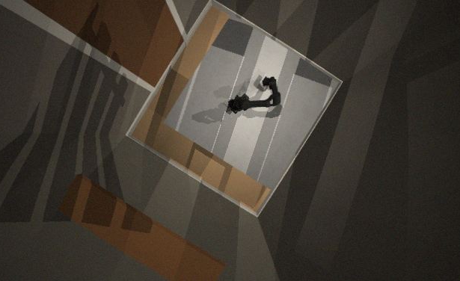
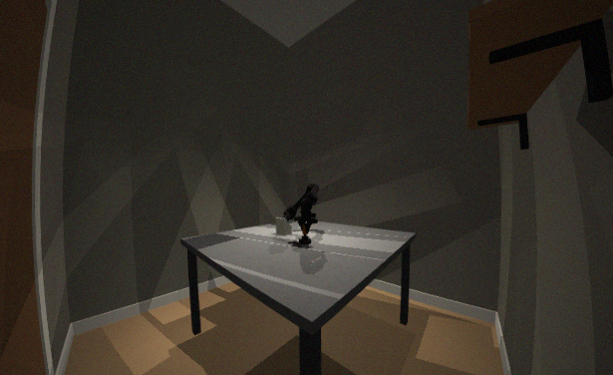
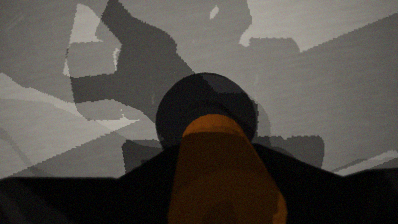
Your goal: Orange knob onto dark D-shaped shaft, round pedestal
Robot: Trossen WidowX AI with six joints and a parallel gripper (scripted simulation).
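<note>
The orange knob [image 2: 304, 228] [image 3: 220, 175] is held between the fingers of my gripper [image 2: 304, 225] [image 3: 214, 151], which is shut on it. The round dark pedestal [image 2: 304, 241] [image 3: 172, 107] stands on the table directly below the knob in the exterior view. In the wrist view the knob's far end overlaps the pedestal's lower middle, and the pedestal's far part shows beyond it. The D-shaped shaft cannot be made out against the dark top and shadow, so how far the knob is down on it cannot be told. From above, the arm hides knob and pedestal.
A pale block [image 2: 283, 226] [image 1: 259, 82] stands near the arm's base. The grey table [image 2: 272, 271] [image 1: 301, 119] carries hard-edged light bands and arm shadows. Brown shelf-like furniture [image 1: 140, 232] [image 2: 516, 75] is away from the table.
</note>
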